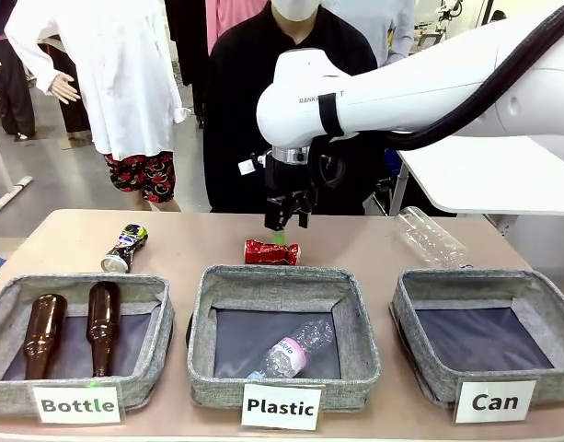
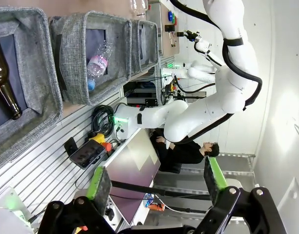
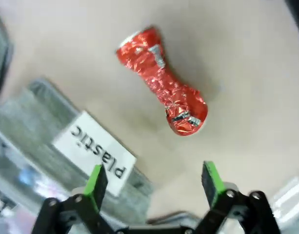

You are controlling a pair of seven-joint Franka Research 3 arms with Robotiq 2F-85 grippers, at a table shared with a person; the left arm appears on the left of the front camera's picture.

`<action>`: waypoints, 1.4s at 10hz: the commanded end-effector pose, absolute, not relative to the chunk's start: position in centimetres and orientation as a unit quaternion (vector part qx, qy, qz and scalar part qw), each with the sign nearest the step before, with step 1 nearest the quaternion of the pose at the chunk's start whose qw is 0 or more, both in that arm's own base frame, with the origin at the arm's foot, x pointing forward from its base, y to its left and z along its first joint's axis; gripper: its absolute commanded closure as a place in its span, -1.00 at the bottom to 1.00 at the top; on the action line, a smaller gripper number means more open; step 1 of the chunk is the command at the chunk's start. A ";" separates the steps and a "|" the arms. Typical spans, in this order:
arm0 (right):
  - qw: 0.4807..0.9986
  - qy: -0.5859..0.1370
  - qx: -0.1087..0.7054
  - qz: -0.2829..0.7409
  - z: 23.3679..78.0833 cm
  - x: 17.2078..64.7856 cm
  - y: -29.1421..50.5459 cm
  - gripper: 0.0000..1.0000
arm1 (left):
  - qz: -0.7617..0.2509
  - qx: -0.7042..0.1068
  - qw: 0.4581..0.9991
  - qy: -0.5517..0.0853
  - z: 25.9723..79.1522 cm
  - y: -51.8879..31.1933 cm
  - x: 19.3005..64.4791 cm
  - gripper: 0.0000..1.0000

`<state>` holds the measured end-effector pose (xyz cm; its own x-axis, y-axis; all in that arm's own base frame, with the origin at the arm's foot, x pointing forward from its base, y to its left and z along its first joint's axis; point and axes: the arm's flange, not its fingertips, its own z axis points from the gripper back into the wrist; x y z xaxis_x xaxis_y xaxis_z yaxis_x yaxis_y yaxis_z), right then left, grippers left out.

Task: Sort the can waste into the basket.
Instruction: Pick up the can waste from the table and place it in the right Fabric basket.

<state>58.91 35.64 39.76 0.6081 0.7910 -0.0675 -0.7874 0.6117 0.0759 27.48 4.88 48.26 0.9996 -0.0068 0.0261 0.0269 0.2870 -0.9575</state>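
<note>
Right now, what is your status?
Right gripper open above red can; left gripper open. Dark can on table. Clear bottle lies behind Can basket.

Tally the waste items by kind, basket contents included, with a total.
Metal cans: 2 (crushed red can, dark printed can), on the table.
Brown glass bottles: 2 (left brown bottle, right brown bottle), in the Bottle basket.
Clear plastic bottles: 2 (pink-labelled plastic bottle in the Plastic basket, loose plastic bottle on the table).
Total: 6.
</note>
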 end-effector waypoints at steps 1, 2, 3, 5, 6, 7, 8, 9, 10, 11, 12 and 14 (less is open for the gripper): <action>0.793 0.045 0.011 0.608 40.0 59.6 34.5 -1.00 | -0.008 -0.600 0.800 -0.004 48.5 4.9 27.2 -1.00; 0.755 0.031 0.026 0.655 39.8 59.3 34.3 -1.00 | -0.008 -0.600 0.800 -0.004 48.5 4.9 27.2 -1.00; 0.740 0.023 0.051 0.670 39.7 59.3 34.2 -1.00 | -0.008 -0.600 0.800 -0.004 48.5 4.9 27.2 -1.00; 0.772 0.035 0.024 0.635 39.9 59.3 35.3 -1.00 | -0.008 -0.600 0.800 -0.004 48.5 4.9 27.2 -1.00; 0.772 0.035 0.024 0.635 39.9 59.3 35.3 -1.00 | -0.008 -0.600 0.800 -0.004 48.5 4.9 27.2 -1.00; 0.759 0.030 0.038 0.650 40.0 59.4 35.1 -1.00 | -0.008 -0.600 0.800 -0.004 48.5 4.9 27.2 -1.00; 0.738 0.003 0.050 0.673 39.3 60.0 35.2 -1.00 | -0.008 -0.600 0.800 -0.004 48.5 4.9 27.2 -1.00; 0.731 -0.005 0.041 0.682 38.5 60.7 35.1 -1.00 | -0.008 -0.600 0.800 -0.004 48.5 4.9 27.2 -1.00; 0.726 -0.008 0.036 0.687 37.6 61.1 35.0 -1.00 | -0.008 -0.600 0.800 -0.004 48.5 4.9 27.2 -1.00; 0.726 -0.010 0.031 0.687 36.8 61.5 34.7 -1.00 | -0.008 -0.600 0.800 -0.004 48.5 4.9 27.2 -1.00; 0.710 -0.024 0.017 0.704 36.1 61.6 34.5 -1.00 | -0.008 -0.600 0.800 -0.004 48.5 4.9 27.2 -1.00; 0.687 -0.042 0.025 0.725 35.2 62.1 34.4 -1.00 | -0.008 -0.600 0.800 -0.004 48.5 4.9 27.2 -1.00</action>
